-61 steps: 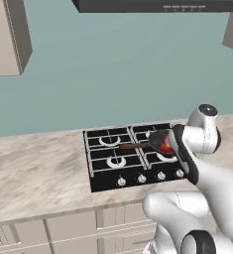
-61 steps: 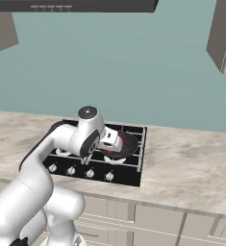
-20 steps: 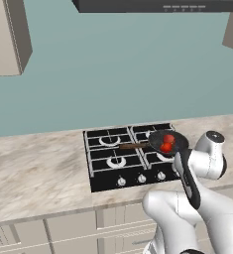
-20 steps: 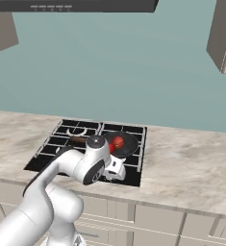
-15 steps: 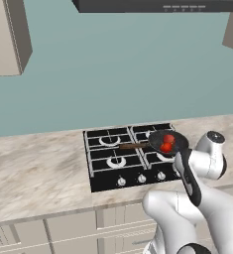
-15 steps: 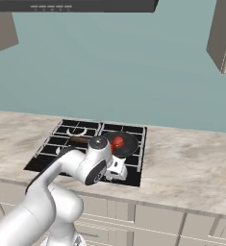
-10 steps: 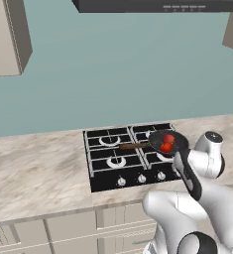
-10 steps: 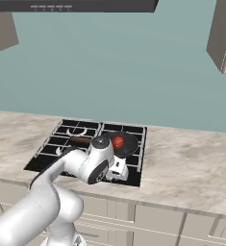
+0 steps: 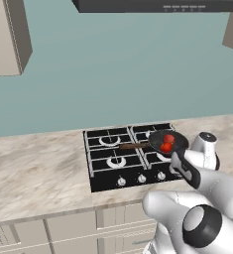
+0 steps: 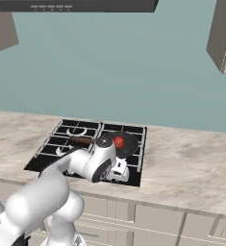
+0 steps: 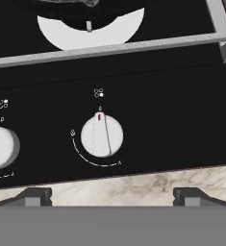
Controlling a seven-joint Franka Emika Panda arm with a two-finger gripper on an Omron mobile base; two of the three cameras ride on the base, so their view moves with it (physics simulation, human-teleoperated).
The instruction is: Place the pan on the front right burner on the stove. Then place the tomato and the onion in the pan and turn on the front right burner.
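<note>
Since 1 s ago arm is dipping lower toward stove (image 9: 123,158) front edge; claw (image 11: 112,194) is gaping wide, empty, hovering w/ a silver knob (image 11: 102,135) at 12 o'clock, red tick up. Pan (image 9: 167,141) w/ tomato (image 9: 166,147) is sitting on front right burner (image 10: 129,150); marbled tabletop (image 9: 38,168) all round.

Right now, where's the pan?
The pan sits on the stove, over its right-hand burners in the left base view, handle pointing left, with red food inside.

a knob (image 11: 102,135) lies straight ahead between the open jaws, another knob (image 11: 1,146) to its left, the front right burner (image 11: 91,26) beyond
</note>
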